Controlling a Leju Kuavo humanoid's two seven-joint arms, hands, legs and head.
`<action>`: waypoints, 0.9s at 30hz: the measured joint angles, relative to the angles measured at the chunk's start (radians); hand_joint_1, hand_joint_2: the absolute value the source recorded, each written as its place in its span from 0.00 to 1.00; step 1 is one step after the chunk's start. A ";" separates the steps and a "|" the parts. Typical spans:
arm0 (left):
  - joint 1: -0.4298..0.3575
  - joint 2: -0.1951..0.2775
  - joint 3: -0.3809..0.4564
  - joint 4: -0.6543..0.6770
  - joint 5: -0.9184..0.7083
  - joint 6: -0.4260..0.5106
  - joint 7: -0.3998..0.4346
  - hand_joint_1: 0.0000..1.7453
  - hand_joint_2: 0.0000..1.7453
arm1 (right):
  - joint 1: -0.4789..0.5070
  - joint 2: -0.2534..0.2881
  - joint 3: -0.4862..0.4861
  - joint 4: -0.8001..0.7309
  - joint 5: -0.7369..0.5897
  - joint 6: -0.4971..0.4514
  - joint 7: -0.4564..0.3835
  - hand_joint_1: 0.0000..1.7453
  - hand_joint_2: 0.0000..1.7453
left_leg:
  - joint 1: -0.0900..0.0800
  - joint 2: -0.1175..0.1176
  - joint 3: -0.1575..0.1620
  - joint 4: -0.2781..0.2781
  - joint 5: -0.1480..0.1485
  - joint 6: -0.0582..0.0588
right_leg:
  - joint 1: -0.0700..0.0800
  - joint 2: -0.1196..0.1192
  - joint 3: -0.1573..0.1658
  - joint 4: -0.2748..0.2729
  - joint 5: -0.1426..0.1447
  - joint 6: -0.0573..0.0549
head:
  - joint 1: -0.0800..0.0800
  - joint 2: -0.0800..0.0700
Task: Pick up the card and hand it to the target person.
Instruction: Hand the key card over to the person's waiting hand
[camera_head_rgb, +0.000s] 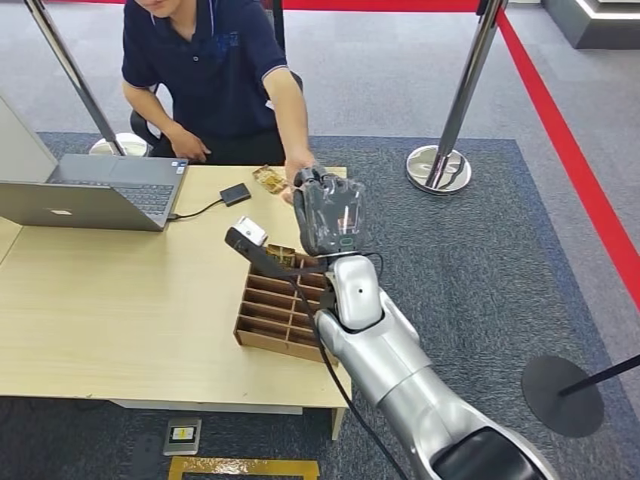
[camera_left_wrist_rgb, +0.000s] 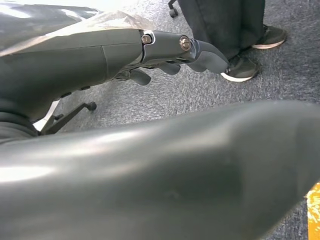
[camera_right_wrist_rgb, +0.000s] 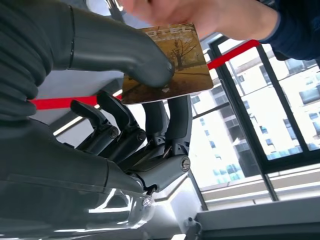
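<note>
In the right wrist view a brown picture card (camera_right_wrist_rgb: 177, 65) is pinched between the thumb and fingers of my right hand (camera_right_wrist_rgb: 151, 100). A person's hand (camera_right_wrist_rgb: 188, 12) grips the card's other edge. In the head view my right hand (camera_head_rgb: 329, 212) is raised over the table's far right corner, touching the hand (camera_head_rgb: 296, 170) of the seated person in a dark blue shirt (camera_head_rgb: 211, 70); there the card itself is hidden. My left hand (camera_left_wrist_rgb: 166, 52) hangs above the carpet with its fingers stretched out and nothing in it.
On the wooden table (camera_head_rgb: 113, 300) stand a grey laptop (camera_head_rgb: 90, 190), a small black device (camera_head_rgb: 235, 194), a brown card-like piece (camera_head_rgb: 269, 178) and a divided cardboard tray (camera_head_rgb: 275, 310). A stanchion base (camera_head_rgb: 438, 168) with red belts stands at the right. A person's shoes (camera_left_wrist_rgb: 241, 67) are on the carpet.
</note>
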 joint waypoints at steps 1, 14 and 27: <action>0.000 0.000 0.000 0.000 0.003 0.000 0.000 0.00 0.00 | 0.000 0.003 -0.005 0.004 -0.006 0.000 0.001 0.97 1.00 | 0.000 0.000 0.000 0.000 0.000 0.000 | 0.000 0.000 0.000 0.000 0.000 0.000 | 0.000 0.000; 0.000 0.000 0.001 0.001 0.015 0.006 0.008 0.00 0.00 | -0.001 0.021 -0.006 0.068 -0.059 0.000 0.035 0.51 1.00 | 0.000 0.000 -0.001 0.000 0.000 0.000 | 0.000 0.000 0.000 0.000 0.000 0.000 | 0.000 0.000; 0.001 0.000 0.001 0.001 0.020 0.005 0.009 0.00 0.00 | -0.015 0.025 0.047 0.159 -0.091 0.000 0.106 0.00 0.00 | 0.000 0.000 -0.002 0.000 0.000 0.000 | 0.000 0.000 -0.002 0.000 0.000 0.000 | 0.000 0.000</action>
